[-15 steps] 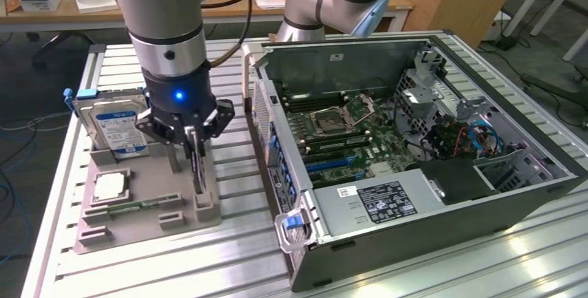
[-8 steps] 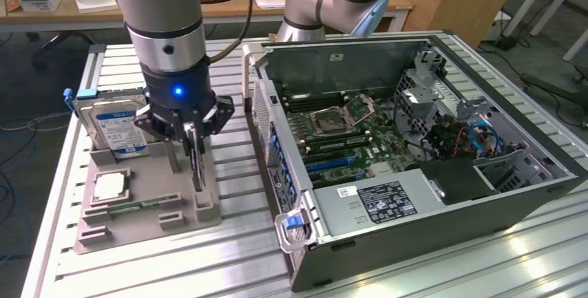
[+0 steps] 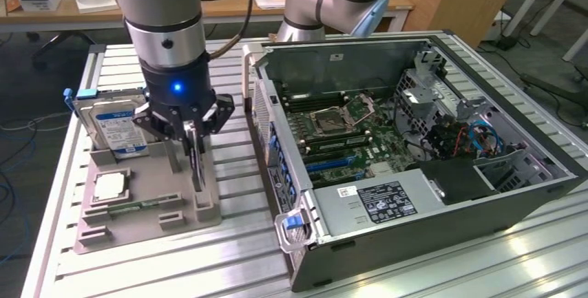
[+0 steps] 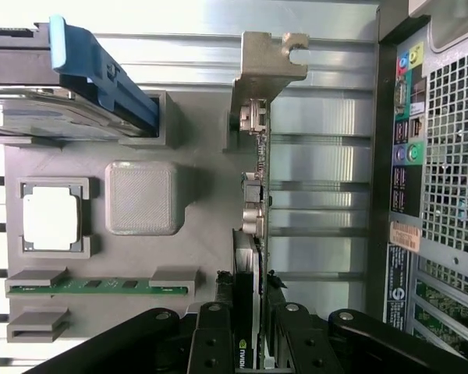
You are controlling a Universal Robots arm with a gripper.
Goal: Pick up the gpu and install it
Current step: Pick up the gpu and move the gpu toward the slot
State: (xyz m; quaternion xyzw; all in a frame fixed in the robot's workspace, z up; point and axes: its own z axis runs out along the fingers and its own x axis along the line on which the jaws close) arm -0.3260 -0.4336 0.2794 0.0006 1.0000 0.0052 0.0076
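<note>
gpu (image 4: 254, 234): thin dark card, standing upright on long edge, clamped between pincer (image 4: 252, 331) fingers; silvery end bracket (image 4: 264, 66) at end farthest from pincer.

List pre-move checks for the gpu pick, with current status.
1. Grip: gripper closed on both faces of the gpu - ok.
2. Card pose: upright, edge-on, metal bracket at the end away from the grip - ok.
3. Card lifted clear of the gray holder - cannot tell.
4. Target: computer case open, motherboard slots exposed, no card in them - ok.
5. Neighbours: hard drive and memory stick seated in the holder, apart from the gripper - ok.
</note>
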